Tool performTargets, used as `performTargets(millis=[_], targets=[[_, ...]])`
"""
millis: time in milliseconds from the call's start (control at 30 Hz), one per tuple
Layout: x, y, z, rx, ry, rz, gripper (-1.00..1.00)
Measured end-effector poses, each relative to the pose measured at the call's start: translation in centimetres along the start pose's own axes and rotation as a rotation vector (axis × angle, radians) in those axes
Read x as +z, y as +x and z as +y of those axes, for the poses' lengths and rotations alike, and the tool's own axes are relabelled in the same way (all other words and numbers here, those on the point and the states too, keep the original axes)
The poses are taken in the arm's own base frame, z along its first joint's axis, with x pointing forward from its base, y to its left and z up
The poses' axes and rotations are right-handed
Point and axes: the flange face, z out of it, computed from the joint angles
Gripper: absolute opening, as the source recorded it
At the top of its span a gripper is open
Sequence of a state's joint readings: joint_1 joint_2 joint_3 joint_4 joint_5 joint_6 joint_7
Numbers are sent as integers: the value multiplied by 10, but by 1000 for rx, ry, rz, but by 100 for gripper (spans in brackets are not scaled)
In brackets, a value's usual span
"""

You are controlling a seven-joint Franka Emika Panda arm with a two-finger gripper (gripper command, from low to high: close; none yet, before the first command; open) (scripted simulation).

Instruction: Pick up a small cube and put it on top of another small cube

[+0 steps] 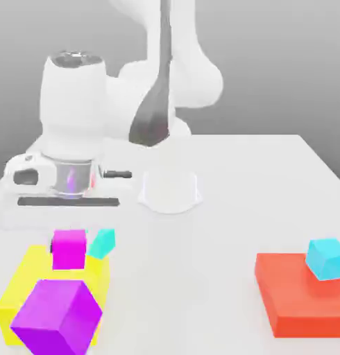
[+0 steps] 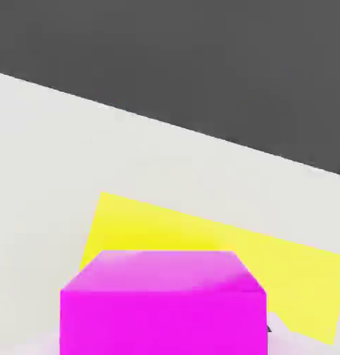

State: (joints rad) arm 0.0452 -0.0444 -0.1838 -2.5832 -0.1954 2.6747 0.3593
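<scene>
- The small magenta cube is held in the air above the yellow block, at the block's 12 o'clock edge.
- A teal cube is near it at 3 o'clock.
- The pincer has its fingers closed on the magenta cube.
- A large purple cube lies at 6 o'clock.
- Well apart at 3 o'clock on the tabletop, a cyan cube rests on a red block.

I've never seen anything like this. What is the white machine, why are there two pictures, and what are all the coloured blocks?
The white machine is a robot arm, drawn by a computer simulation. One picture looks at the whole white table from outside; the other comes from a camera on the arm's hand, looking down. On the exterior view's left lies a flat yellow block, with a large purple cube on it, a small magenta cube over it, and a small teal cube beside that. On the right a flat red block carries a small cyan cube. The hand camera sees the magenta cube up close against the yellow block. It is held by the arm.
</scene>
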Motion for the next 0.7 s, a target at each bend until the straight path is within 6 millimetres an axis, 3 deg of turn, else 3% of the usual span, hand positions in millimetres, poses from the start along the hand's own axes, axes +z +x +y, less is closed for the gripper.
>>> performTargets(millis=[67, 167, 267, 367, 433, 567, 600, 700], targets=[[-11, -12, -63, -129, 23, -10, -100], [-25, -47, -147, -317, 55, -34, -100], [-39, -100, -220, -504, 80, -67, -100], [-54, -167, -280, -695, 101, -102, -100], [-63, -206, -305, -812, 112, -120, -100], [-18, -217, -309, -836, 113, -126, -100], [-8, -218, -308, -835, 113, -126, 100], [-8, -218, -308, -835, 113, -126, 100]])
